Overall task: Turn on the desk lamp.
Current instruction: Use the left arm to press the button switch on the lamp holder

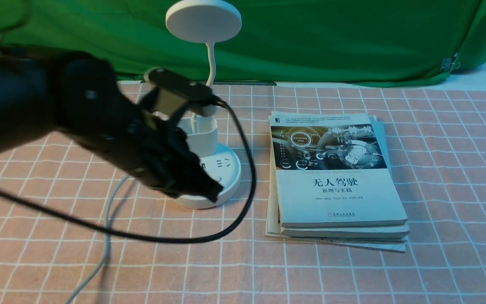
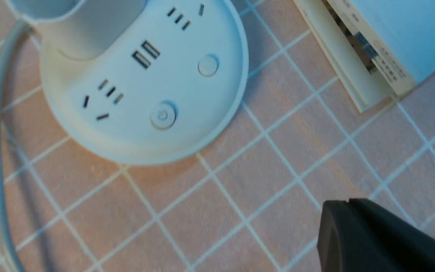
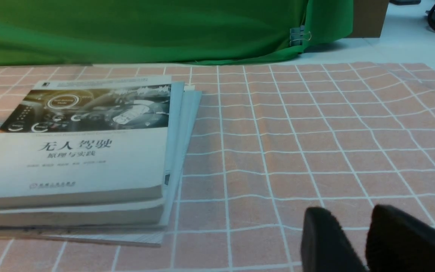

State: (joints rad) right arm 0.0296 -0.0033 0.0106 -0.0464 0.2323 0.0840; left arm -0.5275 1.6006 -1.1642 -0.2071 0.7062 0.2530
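On the checkered counter (image 1: 331,270), the white lamp (image 1: 203,21) stands left of a stack of books (image 1: 340,194). The left hand (image 1: 215,195), pressed together, blocks part of its base (image 1: 226,169).

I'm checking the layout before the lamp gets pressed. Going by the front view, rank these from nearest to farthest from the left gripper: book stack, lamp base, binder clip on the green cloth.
1. Lamp base: right by the left gripper, partly behind it.
2. Book stack: to the right of the base.
3. Binder clip: far right, at the back.
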